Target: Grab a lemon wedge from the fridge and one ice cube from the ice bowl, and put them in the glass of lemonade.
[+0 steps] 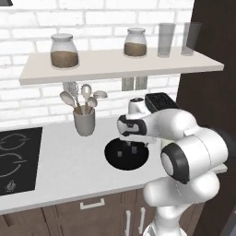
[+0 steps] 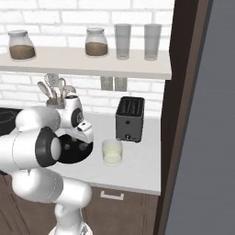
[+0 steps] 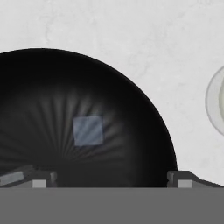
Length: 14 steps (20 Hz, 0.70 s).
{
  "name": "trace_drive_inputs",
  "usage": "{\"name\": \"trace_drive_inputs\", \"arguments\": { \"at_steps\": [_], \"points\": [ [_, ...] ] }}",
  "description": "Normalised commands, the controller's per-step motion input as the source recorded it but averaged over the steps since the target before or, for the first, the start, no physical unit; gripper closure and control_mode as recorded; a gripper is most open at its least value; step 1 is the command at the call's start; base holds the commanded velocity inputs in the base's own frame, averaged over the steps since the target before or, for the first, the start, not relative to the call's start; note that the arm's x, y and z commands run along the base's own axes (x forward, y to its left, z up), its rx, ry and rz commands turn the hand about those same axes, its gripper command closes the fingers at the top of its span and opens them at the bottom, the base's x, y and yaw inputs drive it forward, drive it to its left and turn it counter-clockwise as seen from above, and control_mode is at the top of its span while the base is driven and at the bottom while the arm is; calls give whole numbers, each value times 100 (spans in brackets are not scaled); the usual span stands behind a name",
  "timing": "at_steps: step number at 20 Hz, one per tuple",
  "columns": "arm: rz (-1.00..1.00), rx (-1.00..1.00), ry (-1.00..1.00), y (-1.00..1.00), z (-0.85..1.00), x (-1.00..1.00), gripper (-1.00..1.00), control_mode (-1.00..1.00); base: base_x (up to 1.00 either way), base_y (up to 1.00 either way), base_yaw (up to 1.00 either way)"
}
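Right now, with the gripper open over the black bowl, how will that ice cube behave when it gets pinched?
The ice cube looks small and smooth, so it may well slip between the fingers. Its flat faces suggest it would slide rather than roll, probably toward the low middle of the curved bowl. It seems light for the open gripper, so a gentle squeeze should lift it.

light: even, soft, bright | shadows: faint, under the shelf [image 1: 115, 69] at upper frame | glare: pale radial streaks inside the black bowl [image 3: 65, 87] | focus: soft, slightly pixelated everywhere | edge distortion: none
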Motion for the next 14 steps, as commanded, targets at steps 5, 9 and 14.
{"name": "trace_drive_inputs", "arguments": {
  "at_steps": [5, 9, 14],
  "points": [
    [0, -2, 0, 7, -50, 3, -100, -100, 0, 0, 0],
    [0, 0, -10, 9, -35, 23, -100, -100, 0, 0, 0],
    [0, 0, -7, -13, -19, 13, -100, -100, 0, 0, 0]
  ]
}}
